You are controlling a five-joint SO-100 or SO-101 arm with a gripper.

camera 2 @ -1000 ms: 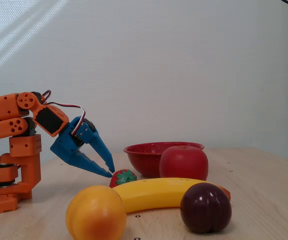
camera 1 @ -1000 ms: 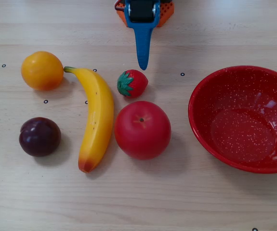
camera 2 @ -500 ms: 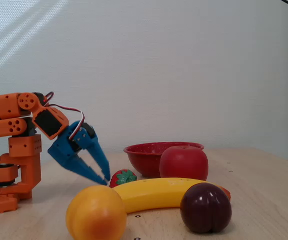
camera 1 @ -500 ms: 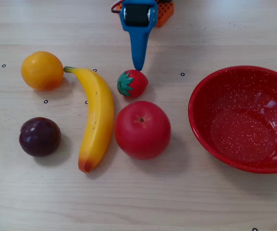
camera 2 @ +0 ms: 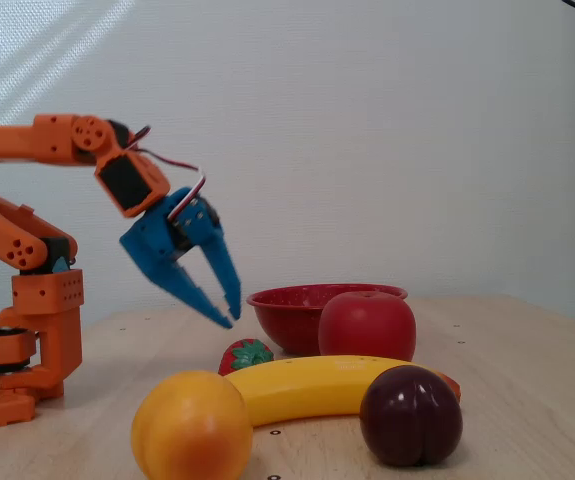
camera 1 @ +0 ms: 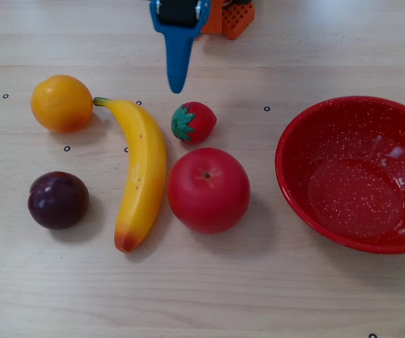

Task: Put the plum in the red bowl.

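Observation:
The dark purple plum (camera 1: 58, 200) lies at the lower left of the table in the view from above, and at the front right (camera 2: 411, 415) in the side view. At the right edge, empty, stands the speckled red bowl (camera 1: 357, 193), which the side view shows behind the apple (camera 2: 285, 318). My blue gripper (camera 1: 177, 88) hangs in the air near the top of the view from above, well away from the plum. The side view shows it (camera 2: 231, 318) pointing down above the strawberry, tips together, holding nothing.
An orange (camera 1: 61, 103), a banana (camera 1: 142, 169), a strawberry (camera 1: 194, 121) and a red apple (camera 1: 208, 190) lie on the table, the banana between the gripper and the plum. The orange arm base (camera 2: 27, 340) stands at the left in the side view.
The gripper has risen off the table by the strawberry and swung left in the view from above. The fruits and bowl have not moved.

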